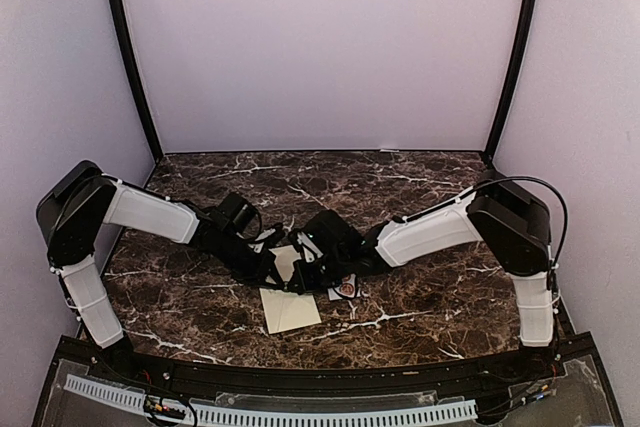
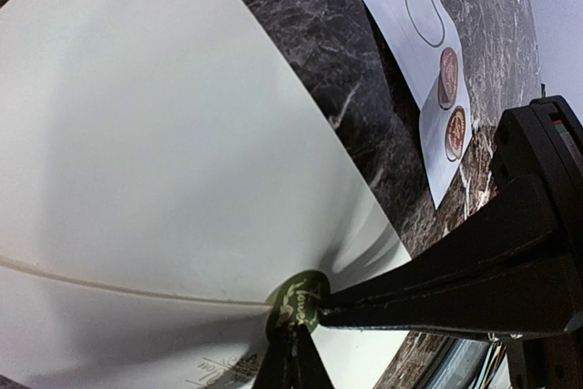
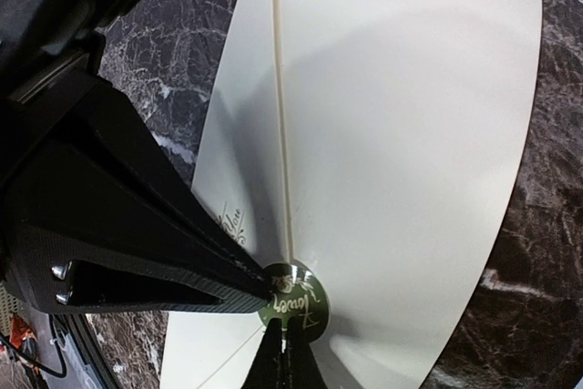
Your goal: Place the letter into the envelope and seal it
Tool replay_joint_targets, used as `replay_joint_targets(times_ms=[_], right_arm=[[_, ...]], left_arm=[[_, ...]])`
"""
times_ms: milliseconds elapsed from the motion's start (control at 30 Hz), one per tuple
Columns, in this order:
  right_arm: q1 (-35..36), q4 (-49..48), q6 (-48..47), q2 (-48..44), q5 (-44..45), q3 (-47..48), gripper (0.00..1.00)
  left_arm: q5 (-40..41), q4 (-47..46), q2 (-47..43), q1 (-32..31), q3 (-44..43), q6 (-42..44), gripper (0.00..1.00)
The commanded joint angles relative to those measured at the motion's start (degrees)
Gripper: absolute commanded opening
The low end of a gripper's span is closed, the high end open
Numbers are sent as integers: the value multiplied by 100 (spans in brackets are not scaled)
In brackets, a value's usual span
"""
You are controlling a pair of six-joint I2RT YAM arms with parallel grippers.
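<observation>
The cream envelope (image 1: 290,311) lies flat on the marble table, and its flap is folded down (image 3: 392,134). A round dark-green sticker (image 3: 301,307) with gold script sits on the flap's point. My left gripper (image 2: 293,339) is shut, its tips resting on the green sticker (image 2: 296,296). My right gripper (image 3: 284,339) is shut too, and it touches the same sticker from the opposite side. From above, both grippers (image 1: 283,272) (image 1: 306,272) meet over the envelope's middle. The letter is hidden; only a bit of script print (image 3: 232,220) shows beside the flap's edge.
A small white sticker strip (image 2: 435,79) with two reddish round seals and one empty ring lies on the table right of the envelope, seen also from above (image 1: 345,289). Dark marble table (image 1: 420,307) lies all around, walled in lilac at the back and sides.
</observation>
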State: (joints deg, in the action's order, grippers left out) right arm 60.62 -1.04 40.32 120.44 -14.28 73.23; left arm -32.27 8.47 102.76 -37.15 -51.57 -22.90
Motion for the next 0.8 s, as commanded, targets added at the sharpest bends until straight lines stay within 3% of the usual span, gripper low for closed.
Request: replay_joint_targets(times_ms=[0, 433, 533, 667, 767], right_arm=[[113, 282, -90, 200, -155, 39, 0], [112, 161, -134, -263, 12, -120, 0], [113, 123, -232, -637, -30, -265, 1], [113, -5, -293, -1182, 18, -472, 11], [111, 37, -315, -1595, 115, -649, 17]], left_arm=[[446, 468, 173, -30, 95, 92, 3], [397, 148, -223, -30, 147, 62, 4], [221, -149, -572, -22, 133, 63, 10], [99, -842, -1385, -29, 261, -115, 21], [402, -1049, -2056, -30, 350, -253, 28]])
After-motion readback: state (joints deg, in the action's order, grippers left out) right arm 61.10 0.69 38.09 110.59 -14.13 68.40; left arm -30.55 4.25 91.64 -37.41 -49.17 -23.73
